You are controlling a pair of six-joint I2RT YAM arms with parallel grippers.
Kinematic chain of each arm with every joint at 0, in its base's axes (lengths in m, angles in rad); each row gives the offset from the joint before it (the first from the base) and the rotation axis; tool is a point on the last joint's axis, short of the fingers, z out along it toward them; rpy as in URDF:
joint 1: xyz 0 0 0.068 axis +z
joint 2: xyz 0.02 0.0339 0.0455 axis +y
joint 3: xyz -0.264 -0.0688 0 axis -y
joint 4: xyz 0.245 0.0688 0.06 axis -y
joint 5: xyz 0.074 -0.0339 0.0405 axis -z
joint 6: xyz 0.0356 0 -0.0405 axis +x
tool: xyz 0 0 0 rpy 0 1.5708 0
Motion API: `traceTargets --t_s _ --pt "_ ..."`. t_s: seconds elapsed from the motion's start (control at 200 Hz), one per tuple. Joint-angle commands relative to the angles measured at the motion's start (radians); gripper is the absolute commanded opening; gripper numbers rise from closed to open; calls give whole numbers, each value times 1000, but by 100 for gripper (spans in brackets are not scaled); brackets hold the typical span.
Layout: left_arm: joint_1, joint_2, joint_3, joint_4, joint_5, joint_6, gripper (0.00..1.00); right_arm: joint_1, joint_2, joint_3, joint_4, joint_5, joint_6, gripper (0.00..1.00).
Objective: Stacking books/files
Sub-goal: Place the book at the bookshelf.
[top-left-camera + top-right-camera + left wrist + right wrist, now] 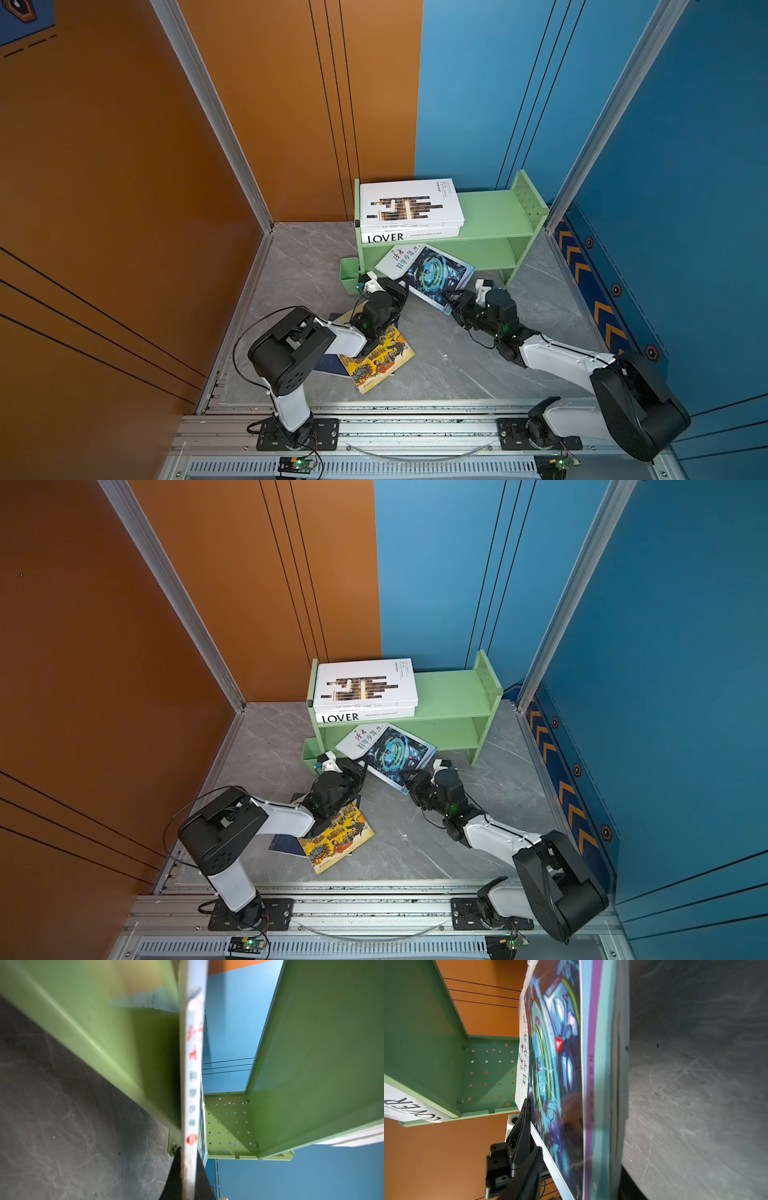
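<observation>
We see the blue book [432, 270] held tilted, cover up, in front of the green shelf [498, 212]. Its far corner is at the mouth of the lower compartment. We cannot tell whether it touches the shelf there.

The left end effector [400, 290] is pinching the blue book at its spine edge. In the left wrist view the spine runs straight out from between the closed jaws. The right end effector [451, 300] sits at the book's near corner on the opposite side, with the book's edge between its jaws. Those jaws are not pressing the book; they are only placed around it.

On the shelf's top board, at its left end, the barred book [409, 205] lies flat on the LOVER book [411, 237], which has its spine facing us.

The yellow book [380, 361] lies flat on the grey worktop [457, 361], partly under the left arm and well apart from the shelf. A navy book [326, 368] shows from beneath the yellow one. A small green bin [349, 270] hangs at the shelf's left side, just beside the left end effector.
</observation>
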Motion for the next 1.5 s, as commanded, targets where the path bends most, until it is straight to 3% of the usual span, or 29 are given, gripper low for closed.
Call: traceTargets --t_s 0.0,0.25,0.391,0.511,0.576,0.706,0.851,0.911,1.051,1.152,1.317,1.477,1.492 --pt "-13 -41 16 3 -72 -5 0 26 22 26 83 1 40 46" --pt "-21 -59 20 -26 -111 -9 0 41 25 28 97 69 56 37" --pt "-24 -63 21 -32 -114 -10 0 40 30 34 114 90 63 27" --pt "-26 -73 26 -51 -101 -6 10 23 36 50 95 82 57 20" --pt "-25 -97 33 -106 -89 -1 19 1 35 62 72 66 45 20" --pt "-17 -195 72 -376 -42 16 59 -63 19 111 -30 9 -27 19" --pt "-19 -357 139 -770 -38 119 92 -129 45 288 -334 -145 -259 17" --pt "-12 -422 155 -912 -47 161 100 -145 57 324 -388 -169 -315 17" --pt "11 -576 129 -1098 -70 229 98 -180 93 355 -378 -206 -345 17" --pt "36 -669 81 -1129 -65 270 99 -189 137 380 -350 -234 -356 17" --pt "99 -758 -27 -1031 38 300 91 -189 210 410 -302 -255 -338 17" --pt "158 -757 -80 -899 126 319 87 -192 259 429 -271 -264 -327 17" --pt "165 -751 -81 -889 136 320 83 -193 262 429 -267 -264 -326 17"
